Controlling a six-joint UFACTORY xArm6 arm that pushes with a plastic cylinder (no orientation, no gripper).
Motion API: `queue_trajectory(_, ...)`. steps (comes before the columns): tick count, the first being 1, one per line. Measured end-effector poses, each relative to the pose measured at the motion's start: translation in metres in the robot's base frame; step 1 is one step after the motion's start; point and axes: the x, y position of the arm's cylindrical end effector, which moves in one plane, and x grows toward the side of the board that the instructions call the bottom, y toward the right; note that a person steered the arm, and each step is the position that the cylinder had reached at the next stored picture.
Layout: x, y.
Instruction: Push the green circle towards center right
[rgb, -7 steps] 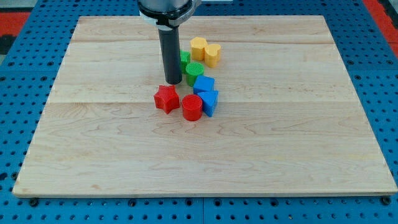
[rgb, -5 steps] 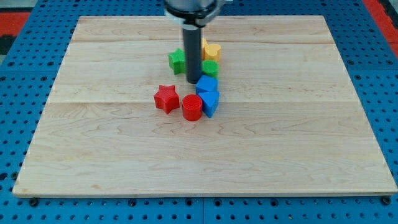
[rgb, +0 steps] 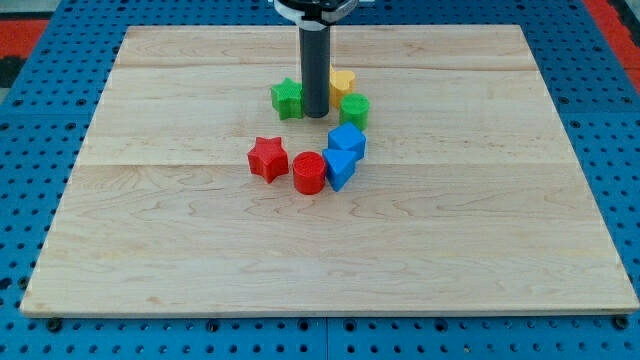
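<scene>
A dark vertical rod comes down from the view's top and ends in my tip (rgb: 316, 114), resting on the wooden board (rgb: 480, 230) above its middle; the arm carries no gripper, so there is nothing to open or close, only this blunt end for pushing. Taking my tip as the centre of a clock, the green circle (rgb: 354, 109) sits at about three o'clock, just beside the rod with at most a thin gap; whether they touch cannot be told. A green star (rgb: 287, 98) lies close by at about ten o'clock. A yellow block (rgb: 342, 82) shows at about one o'clock, partly hidden behind the rod, its shape unclear. Farther out at about five o'clock are two blue blocks (rgb: 344, 154), pressed together. A red cylinder (rgb: 309, 172) lies near six o'clock and a red star (rgb: 267, 158) at about seven. As for progress, the green circle lies only a little to the right of the board's centre line, within the cluster and well apart from the right edge, so most of the push appears still to be done. My tip stands on the circle's left side, which looks suitable for driving it rightward.
</scene>
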Motion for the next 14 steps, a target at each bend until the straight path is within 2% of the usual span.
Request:
queue_trajectory(2,0.0,0.013)
queue_trajectory(4,0.0,0.089)
queue_trajectory(6,0.004,0.091)
queue_trajectory(10,0.04,0.082)
queue_trajectory(14,0.045,0.082)
